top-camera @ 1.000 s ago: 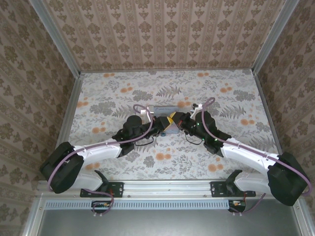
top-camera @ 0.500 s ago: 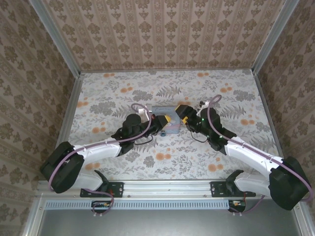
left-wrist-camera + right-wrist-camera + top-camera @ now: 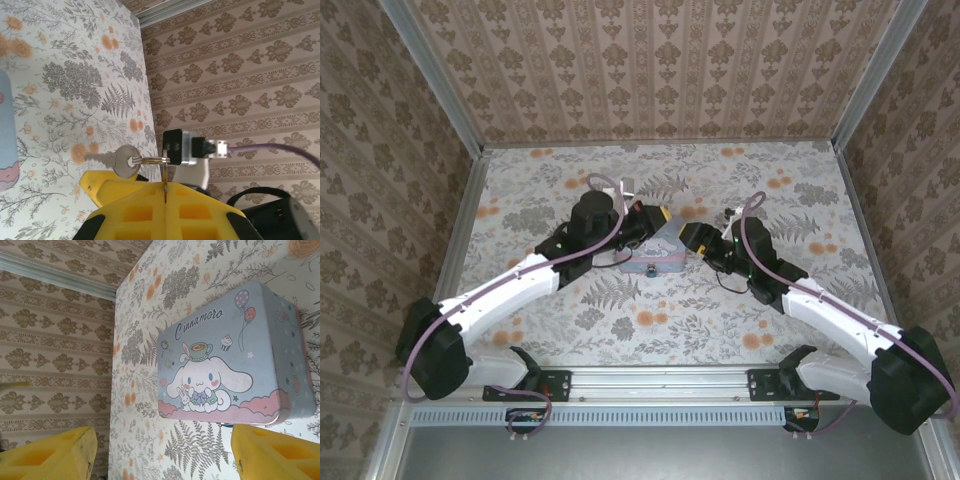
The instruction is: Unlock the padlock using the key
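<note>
My left gripper (image 3: 165, 185) is shut, its yellow fingers pinching a thin key ring (image 3: 151, 160). A silver key (image 3: 124, 161) hangs on that ring and points left. In the top view the left gripper (image 3: 658, 216) is raised over the far edge of the pale blue cartoon tin (image 3: 658, 255). My right gripper (image 3: 692, 236) stands open just right of the tin, nothing between its fingers (image 3: 277, 455). A small dark thing at the tin's near edge looks like the padlock (image 3: 650, 268). In the right wrist view only a teal sliver of it (image 3: 226, 426) shows beside the right finger.
The tin (image 3: 225, 360) lies flat on the flowered table (image 3: 540, 190), which is walled at the back and both sides by patterned panels (image 3: 650, 70). The right arm's camera block (image 3: 180, 147) is close behind the key. Open tabletop lies left and right of the tin.
Both grippers met over the tin a second ago. The right one has since opened and drawn back to the right. The left arm has swung up and toward the back with the key ring.
</note>
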Robot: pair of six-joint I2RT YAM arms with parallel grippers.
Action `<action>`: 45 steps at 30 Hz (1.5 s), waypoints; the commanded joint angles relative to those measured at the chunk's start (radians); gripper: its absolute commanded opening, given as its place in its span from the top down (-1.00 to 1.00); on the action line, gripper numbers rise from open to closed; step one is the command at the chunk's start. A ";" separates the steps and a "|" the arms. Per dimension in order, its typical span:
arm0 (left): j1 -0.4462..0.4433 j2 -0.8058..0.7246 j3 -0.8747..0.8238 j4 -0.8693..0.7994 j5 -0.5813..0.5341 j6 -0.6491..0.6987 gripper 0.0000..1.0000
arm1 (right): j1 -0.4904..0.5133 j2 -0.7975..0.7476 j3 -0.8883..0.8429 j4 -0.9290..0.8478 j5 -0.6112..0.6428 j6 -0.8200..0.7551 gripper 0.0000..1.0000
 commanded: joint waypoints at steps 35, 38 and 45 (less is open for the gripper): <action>0.264 -0.241 -0.208 -0.053 0.381 0.316 1.00 | 0.032 0.190 0.017 0.107 -0.131 0.015 -0.38; 0.317 -0.270 -0.255 -0.024 0.499 0.397 1.00 | 0.034 0.203 -0.016 0.204 -0.164 0.058 -0.36; 0.346 -0.264 -0.339 0.087 0.709 0.511 1.00 | 0.038 0.244 -0.077 0.508 -0.199 0.205 -0.11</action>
